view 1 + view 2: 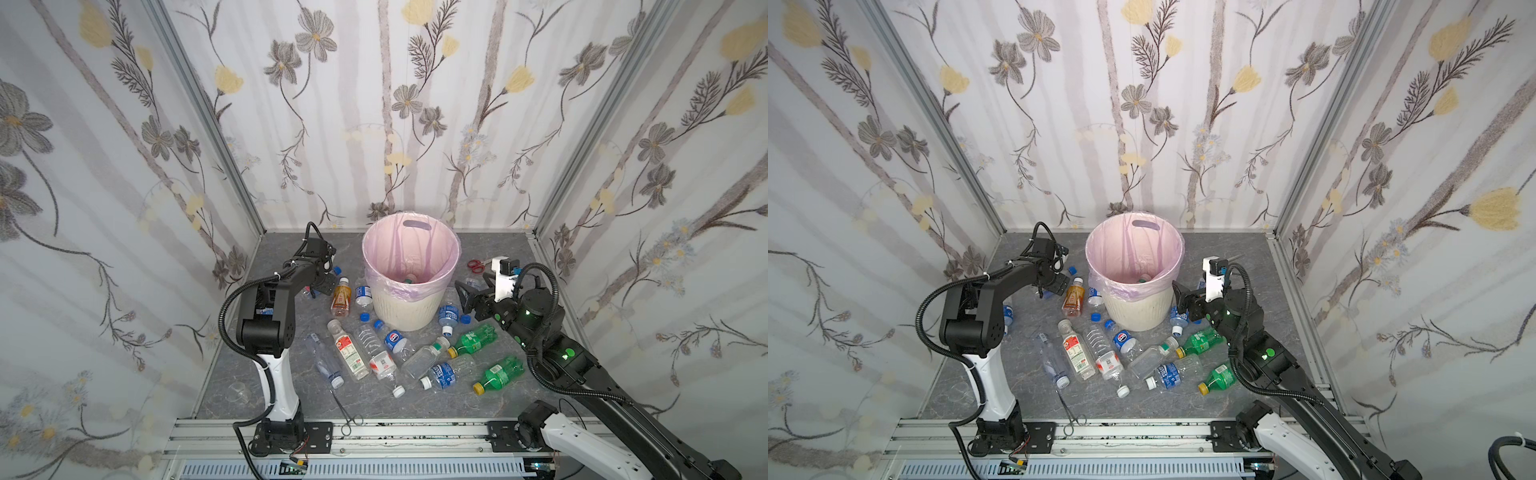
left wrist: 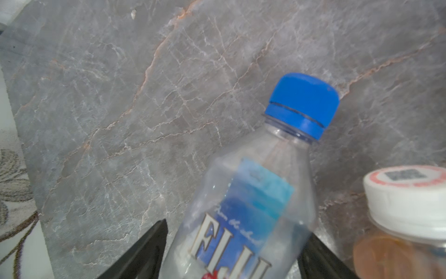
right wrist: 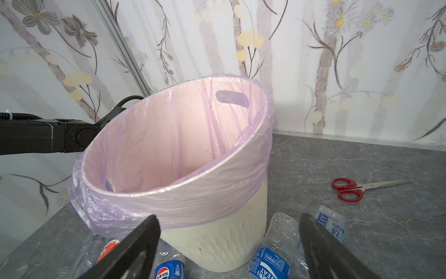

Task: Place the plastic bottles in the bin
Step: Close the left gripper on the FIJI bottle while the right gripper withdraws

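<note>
In the left wrist view a clear Fiji bottle (image 2: 253, 205) with a blue cap lies on the grey marble floor. My left gripper (image 2: 239, 229) is open around it, a finger on each side. In both top views this gripper (image 1: 322, 284) (image 1: 1057, 284) is low, left of the bin (image 1: 399, 311) (image 1: 1133, 307). An orange bottle (image 1: 341, 299) (image 2: 405, 217) lies right beside it. My right gripper (image 3: 229, 217) (image 1: 467, 299) is open and holds nothing, just right of the bin (image 3: 217, 236). Several bottles, two of them green (image 1: 476, 337) (image 1: 500, 374), lie in front. One bottle (image 1: 409, 277) lies inside the bin.
Red-handled scissors (image 1: 478, 264) (image 3: 350, 189) lie at the back right. Thin metal forceps (image 1: 345, 409) lie near the front rail. Blue-capped bottles lie by the bin's foot. Wallpapered walls close in three sides.
</note>
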Available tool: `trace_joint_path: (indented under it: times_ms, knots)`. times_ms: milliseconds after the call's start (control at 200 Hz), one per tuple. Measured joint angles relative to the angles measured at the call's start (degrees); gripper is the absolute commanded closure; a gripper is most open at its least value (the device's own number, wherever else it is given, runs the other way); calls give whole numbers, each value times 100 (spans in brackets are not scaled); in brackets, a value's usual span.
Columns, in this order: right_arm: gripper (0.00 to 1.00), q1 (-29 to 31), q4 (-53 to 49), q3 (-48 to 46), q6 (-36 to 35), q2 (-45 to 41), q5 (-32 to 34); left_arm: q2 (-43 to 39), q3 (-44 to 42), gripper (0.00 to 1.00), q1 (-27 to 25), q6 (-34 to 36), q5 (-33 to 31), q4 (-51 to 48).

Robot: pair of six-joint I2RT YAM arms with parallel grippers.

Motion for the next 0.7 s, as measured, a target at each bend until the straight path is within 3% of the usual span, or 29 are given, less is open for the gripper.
trace_joint_path:
  times_ms: [170,365,700]
  knots:
    - [9,0,-2,0,0,-7,2,44,-68,23,13,-9,2,-2]
    - [10,0,-4,0,24,26,4,26,-79,38,24,-114,157,-11]
    - [10,0,-22,-20,24,-114,66,-109,-39,50,105,-691,446,-26]
